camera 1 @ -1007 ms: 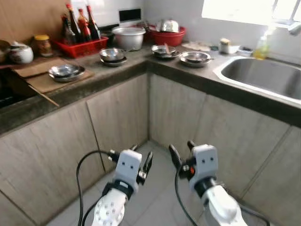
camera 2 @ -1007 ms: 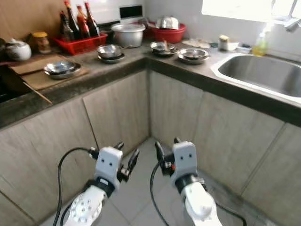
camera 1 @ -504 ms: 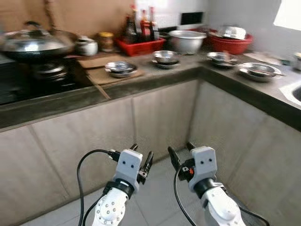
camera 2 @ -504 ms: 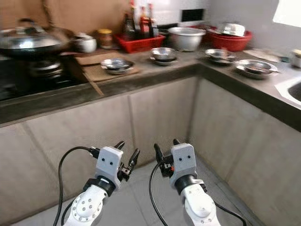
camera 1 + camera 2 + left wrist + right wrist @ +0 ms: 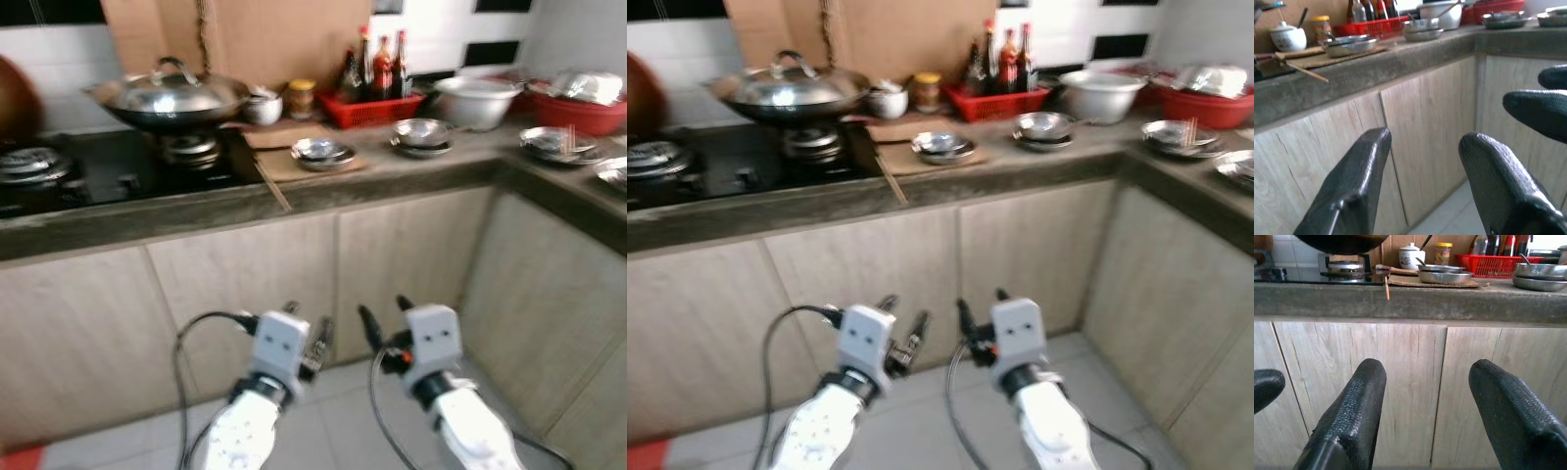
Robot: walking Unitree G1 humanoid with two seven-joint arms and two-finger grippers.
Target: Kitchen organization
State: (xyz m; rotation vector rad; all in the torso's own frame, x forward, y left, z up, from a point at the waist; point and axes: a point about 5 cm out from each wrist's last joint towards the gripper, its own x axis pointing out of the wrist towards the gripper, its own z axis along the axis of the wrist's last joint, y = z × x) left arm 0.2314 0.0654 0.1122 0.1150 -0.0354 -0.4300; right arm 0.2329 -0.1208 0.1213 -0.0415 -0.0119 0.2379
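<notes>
A dark stone counter (image 5: 294,196) runs along the wall and turns a corner at the right. On it stand a lidded wok (image 5: 168,96) on the hob, a steel plate (image 5: 323,151) on a brown mat, stacked steel bowls (image 5: 421,132), a red basket of sauce bottles (image 5: 377,78), a large pot (image 5: 478,98) and a red basin (image 5: 583,103). Both arms are held low in front of the wooden cabinet doors. My left gripper (image 5: 307,333) is open and holds nothing. My right gripper (image 5: 384,321) is open too, beside it.
A black hob (image 5: 59,171) fills the left of the counter, with a second burner (image 5: 24,162). A white lidded jar (image 5: 263,106) and a small jar (image 5: 301,96) stand behind the mat. A chopstick (image 5: 274,186) overhangs the counter edge. Grey tiled floor (image 5: 333,431) lies below.
The camera has swung left: the sink has left the picture and the hob and wok have come in. Both grippers keep the same low, open pose.
</notes>
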